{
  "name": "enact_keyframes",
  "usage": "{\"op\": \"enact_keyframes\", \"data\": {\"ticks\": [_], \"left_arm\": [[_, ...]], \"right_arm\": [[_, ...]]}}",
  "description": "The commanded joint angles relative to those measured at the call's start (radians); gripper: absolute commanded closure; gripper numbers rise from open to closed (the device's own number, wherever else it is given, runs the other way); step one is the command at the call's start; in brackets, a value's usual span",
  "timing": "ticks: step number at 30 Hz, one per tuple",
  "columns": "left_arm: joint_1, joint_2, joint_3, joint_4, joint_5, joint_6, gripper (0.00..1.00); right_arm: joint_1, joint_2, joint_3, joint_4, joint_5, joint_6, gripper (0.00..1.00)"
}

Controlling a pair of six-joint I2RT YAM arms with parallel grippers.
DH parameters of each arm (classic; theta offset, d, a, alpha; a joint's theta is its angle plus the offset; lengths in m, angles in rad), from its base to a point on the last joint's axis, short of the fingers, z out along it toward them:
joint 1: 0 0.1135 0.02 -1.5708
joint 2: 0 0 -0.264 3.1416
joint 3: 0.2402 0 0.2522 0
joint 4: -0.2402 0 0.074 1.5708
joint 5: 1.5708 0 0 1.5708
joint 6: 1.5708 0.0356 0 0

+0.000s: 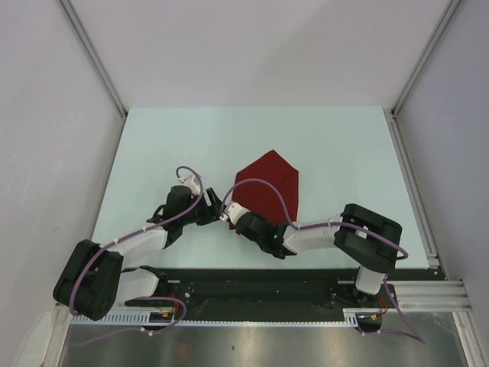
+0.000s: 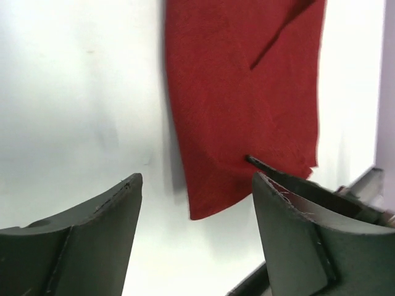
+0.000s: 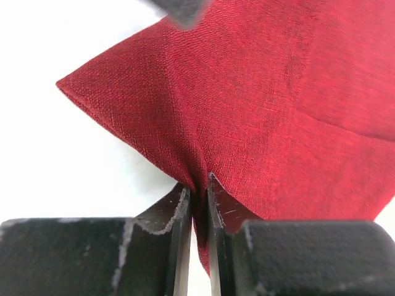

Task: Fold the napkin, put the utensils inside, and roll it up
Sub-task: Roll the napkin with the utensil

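The dark red napkin (image 1: 269,182) lies partly folded on the pale table, with a point toward the far side. My right gripper (image 1: 231,217) is shut on its near left edge; in the right wrist view the cloth (image 3: 265,105) is pinched between the jaws (image 3: 199,188) and pulled up into a fold. My left gripper (image 1: 220,205) is open and empty just left of that edge. In the left wrist view the napkin (image 2: 247,105) lies ahead of the gripper (image 2: 194,185), not between the fingers. The fork is out of view.
The pale table (image 1: 191,145) is walled by white panels with metal rails on the left, right and back. The two grippers sit close together at the napkin's near left corner. A black base rail (image 1: 252,283) runs along the near edge.
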Motion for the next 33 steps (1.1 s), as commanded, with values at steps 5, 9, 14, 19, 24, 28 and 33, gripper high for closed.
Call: {"op": "enact_keyframes", "data": {"ticks": [5,9,14,19,24,28,33], "left_arm": [[0.005,-0.093,-0.071,-0.048,-0.150,0.117,0.21],[-0.011,-0.149,-0.092,-0.020,-0.153,0.175,0.20],[-0.032,-0.225,-0.107,0.001,-0.153,0.249,0.18],[-0.063,-0.233,-0.120,0.055,-0.145,0.286,0.17],[-0.129,-0.225,-0.103,0.072,-0.191,0.350,0.17],[-0.150,-0.195,-0.080,0.078,-0.195,0.350,0.16],[-0.149,-0.068,-0.022,0.024,-0.299,0.265,0.16]], "right_arm": [[-0.162,-0.036,0.165,-0.217,-0.475,0.060,0.89],[-0.260,0.013,0.248,-0.330,-0.765,0.104,0.95],[-0.352,0.095,0.328,-0.382,-1.001,0.156,0.99],[-0.427,0.185,0.391,-0.450,-1.141,0.172,1.00],[-0.478,0.258,0.448,-0.505,-1.209,0.179,1.00],[-0.492,0.289,0.469,-0.531,-1.215,0.173,1.00],[-0.496,0.298,0.468,-0.530,-1.224,0.173,1.00]]}}
